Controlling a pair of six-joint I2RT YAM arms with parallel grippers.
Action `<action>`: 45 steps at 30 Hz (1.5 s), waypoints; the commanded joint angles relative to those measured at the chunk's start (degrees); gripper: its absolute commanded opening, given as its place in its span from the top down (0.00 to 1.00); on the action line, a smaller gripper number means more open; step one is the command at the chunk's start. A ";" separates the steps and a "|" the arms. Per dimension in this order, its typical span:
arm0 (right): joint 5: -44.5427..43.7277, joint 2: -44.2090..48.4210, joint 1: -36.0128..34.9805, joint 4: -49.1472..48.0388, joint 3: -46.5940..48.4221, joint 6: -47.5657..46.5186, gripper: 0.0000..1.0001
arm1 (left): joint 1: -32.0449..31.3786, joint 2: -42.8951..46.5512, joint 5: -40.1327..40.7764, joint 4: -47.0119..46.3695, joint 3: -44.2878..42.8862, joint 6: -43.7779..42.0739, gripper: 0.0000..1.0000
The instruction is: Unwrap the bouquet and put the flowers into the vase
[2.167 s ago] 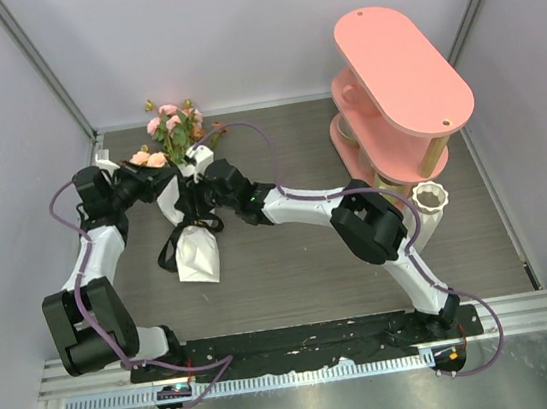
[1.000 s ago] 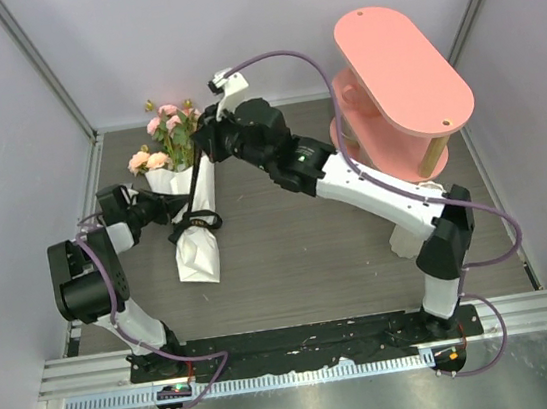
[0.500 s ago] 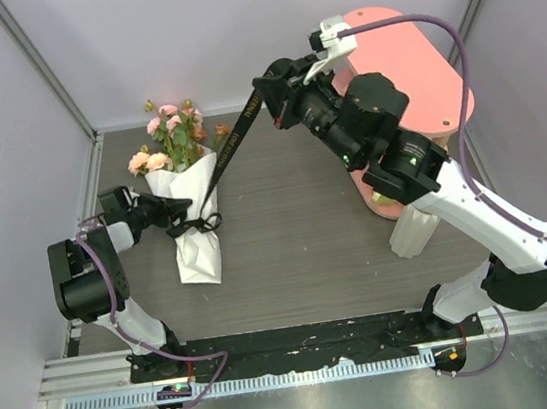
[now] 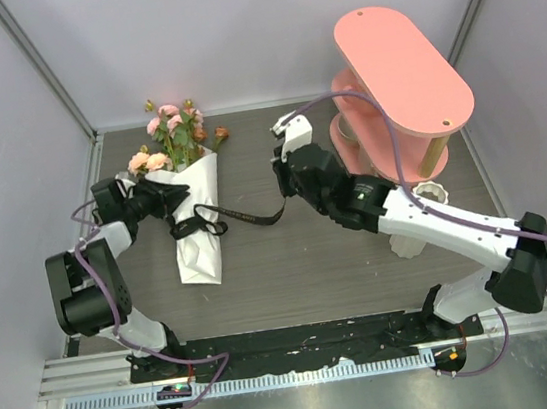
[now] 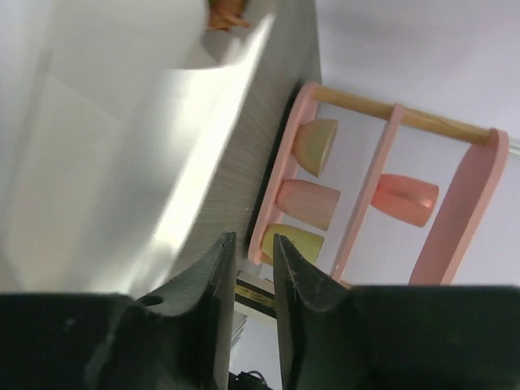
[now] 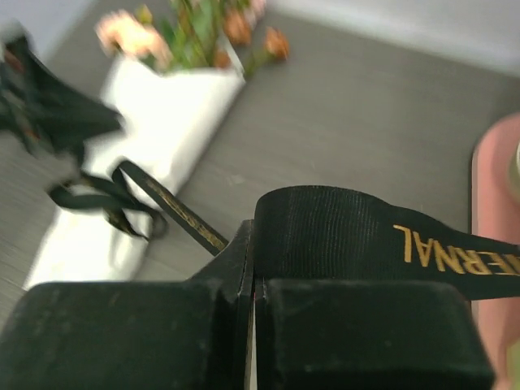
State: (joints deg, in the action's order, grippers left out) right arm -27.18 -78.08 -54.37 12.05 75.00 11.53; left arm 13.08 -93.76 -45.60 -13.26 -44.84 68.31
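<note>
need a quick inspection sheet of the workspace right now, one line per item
surface: grey wood-grain table, no spills seen
job's things: bouquet lying at left, wrapping on; ribbon looped round it, one end drawn rightward; vase upright by pink shelf, partly hidden
clutter: pink shelf holds cups
grippers: left gripper slightly open beside the bouquet, empty; right gripper shut on ribbon
cables: purple cables hang in loose loops
surroundings: pale walls; metal rail at near edge

A robotics lab cell: plain grey partition walls (image 4: 230,29), aluminium rail (image 4: 530,312) at the table (image 4: 291,263) edge
</note>
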 commanded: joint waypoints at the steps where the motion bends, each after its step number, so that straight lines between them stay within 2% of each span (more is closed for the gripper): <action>1: -4.19 -1.54 -0.12 1.39 -5.11 4.20 0.99 | -1.65 8.74 -1.86 -0.93 -3.84 -4.40 0.65; 3: -5.86 -3.47 -0.21 3.49 -6.18 4.55 0.99 | -3.05 11.12 0.86 5.75 -6.30 -9.31 0.62; 4: -7.00 -4.44 -0.12 4.55 -6.44 4.64 0.99 | -3.58 12.27 2.35 14.92 -9.88 -15.08 0.61; 7: -12.26 -8.04 -0.12 8.77 -6.01 3.77 0.97 | -4.29 17.36 8.85 29.02 -15.00 -20.92 0.60; 9: -13.51 -11.02 -0.12 10.09 -5.48 2.63 0.93 | -4.12 21.76 17.77 34.41 -16.06 -22.60 0.60; 11: -12.12 -13.14 -0.38 10.36 -3.47 1.13 0.77 | -4.03 24.57 22.99 37.34 -15.81 -25.23 0.59; 12: -10.89 -14.97 -0.65 10.01 -2.42 0.60 0.69 | -3.94 26.41 26.32 36.90 -15.20 -26.12 0.53; 13: -7.14 -16.12 -1.00 9.57 0.12 -0.01 0.57 | -4.03 27.04 27.40 36.64 -13.88 -26.82 0.48; 14: -5.45 -16.92 -1.44 8.96 1.45 -1.06 0.52 | -3.85 27.22 27.93 36.46 -13.26 -28.57 0.47; 15: -3.78 -18.93 -2.75 7.65 2.94 -1.33 0.47 | -3.68 26.96 26.55 36.11 -12.21 -29.28 0.47; 16: -1.76 -19.82 -3.19 6.76 5.57 -1.25 0.36 | -3.42 26.70 25.05 35.85 -11.68 -29.73 0.46; 19: 9.13 -23.77 -3.46 0.88 8.57 0.50 0.23 | -1.04 24.59 15.13 31.64 -8.96 -27.36 0.47; 23: 20.03 -30.45 -3.20 -4.40 12.44 2.97 0.22 | 0.80 22.65 8.87 26.71 -7.28 -24.55 0.49; 26: 23.91 -33.88 -2.59 -7.39 13.68 4.64 0.30 | 0.89 22.56 7.55 25.21 -5.96 -23.67 0.49; 27: 27.84 -34.50 -2.32 -9.14 13.51 5.60 0.35 | 0.89 22.56 7.37 24.17 -5.18 -23.06 0.50; 29: 31.12 -35.64 -1.88 -10.90 12.98 5.61 0.37 | 0.89 22.65 6.76 23.37 -4.82 -22.52 0.50; 38: 31.31 -38.81 0.49 -10.30 13.33 2.97 0.43 | 0.98 22.56 4.82 21.08 -4.12 -21.12 0.51; 45: 33.07 -42.23 1.11 -7.14 17.71 0.25 0.45 | 0.98 22.48 4.30 20.55 -4.03 -20.85 0.51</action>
State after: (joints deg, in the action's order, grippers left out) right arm 4.36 -119.15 -53.45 4.78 88.51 13.98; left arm 13.69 -72.23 -39.18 10.44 -48.95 46.68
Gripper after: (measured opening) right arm 0.572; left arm 0.492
